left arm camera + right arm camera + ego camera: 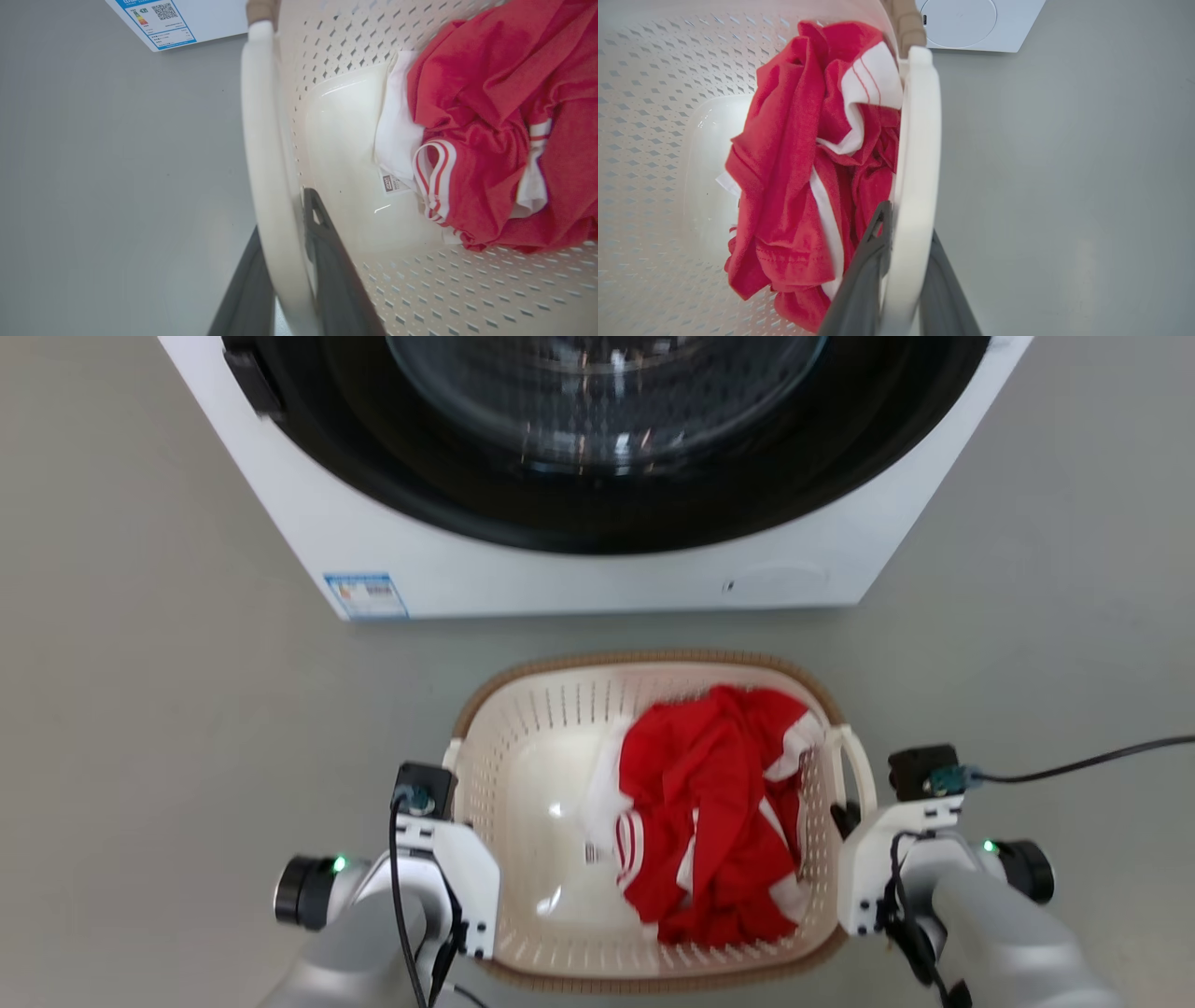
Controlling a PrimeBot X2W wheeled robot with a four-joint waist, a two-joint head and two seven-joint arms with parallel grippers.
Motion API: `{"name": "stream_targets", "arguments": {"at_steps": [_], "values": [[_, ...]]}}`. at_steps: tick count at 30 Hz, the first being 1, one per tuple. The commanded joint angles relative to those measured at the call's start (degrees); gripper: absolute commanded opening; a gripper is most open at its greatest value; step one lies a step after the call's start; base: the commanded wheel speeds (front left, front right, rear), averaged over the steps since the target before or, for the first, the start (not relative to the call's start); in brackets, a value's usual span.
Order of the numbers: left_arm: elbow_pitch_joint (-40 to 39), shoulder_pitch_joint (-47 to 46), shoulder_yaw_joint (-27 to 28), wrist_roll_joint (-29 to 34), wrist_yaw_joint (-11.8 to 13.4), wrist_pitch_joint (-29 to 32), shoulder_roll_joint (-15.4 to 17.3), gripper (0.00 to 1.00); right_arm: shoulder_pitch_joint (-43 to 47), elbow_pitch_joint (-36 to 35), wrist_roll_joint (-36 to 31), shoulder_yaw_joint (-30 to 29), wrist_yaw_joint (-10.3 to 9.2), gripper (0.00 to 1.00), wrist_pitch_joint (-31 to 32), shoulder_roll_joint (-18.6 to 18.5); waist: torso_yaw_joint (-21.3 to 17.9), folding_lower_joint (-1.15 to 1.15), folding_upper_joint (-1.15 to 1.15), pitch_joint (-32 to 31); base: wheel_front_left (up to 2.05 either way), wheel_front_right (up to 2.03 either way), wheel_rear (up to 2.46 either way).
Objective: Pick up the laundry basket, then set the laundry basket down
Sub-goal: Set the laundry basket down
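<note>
Laundry basket [537,728] is in the lower middle of the head view, over the grey floor [140,709] and just in front of the washing machine [597,579]. Whether it rests on the floor or hangs slightly above it, one cannot tell. It looks light and stiff, made of thin perforated plastic, with 1 soft red garment [709,803] inside. The 2 white side handles are the proper places to hold. The left gripper [284,214] is nearly closed around the left handle [261,140], 1 finger on each side. The right gripper [908,221] clamps the right handle [920,140] likewise.
</note>
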Motion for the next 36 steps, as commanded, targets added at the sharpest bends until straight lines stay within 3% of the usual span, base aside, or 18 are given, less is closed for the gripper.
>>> {"name": "stream_targets", "arguments": {"at_steps": [1, 12, 20, 36], "values": [[-1.26, -3.01, 0.75, 0.05, 0.16, -1.22, -0.50, 0.00, -1.65, -0.50, 0.36, 0.45, 0.44, 0.00, -1.70, 1.59, 0.96, 0.00, 0.00, 4.39, 0.00, 0.00, 0.00], [-0.04, -9.97, 1.45, 0.00, 0.62, -4.60, -0.50, 0.00, -8.86, 1.53, -1.62, -2.36, 0.44, 0.00, -6.46, 1.59, 2.11, 0.00, 0.00, 15.79, 0.00, 0.00, 0.00], [1.78, -15.79, 2.61, 0.32, 0.18, -6.79, -0.30, 0.00, -12.60, 1.82, -6.64, -7.22, 0.44, 0.00, -8.69, 1.59, 2.44, 0.00, 0.00, 23.19, 0.00, 0.00, 0.00], [2.69, -22.06, 4.06, 1.76, 0.04, -7.86, -0.36, 0.00, -17.40, 1.84, -18.00, -18.36, 0.44, 0.00, -10.83, 1.59, 2.74, 0.00, 0.00, 31.35, 0.00, 0.00, 0.00]]}}
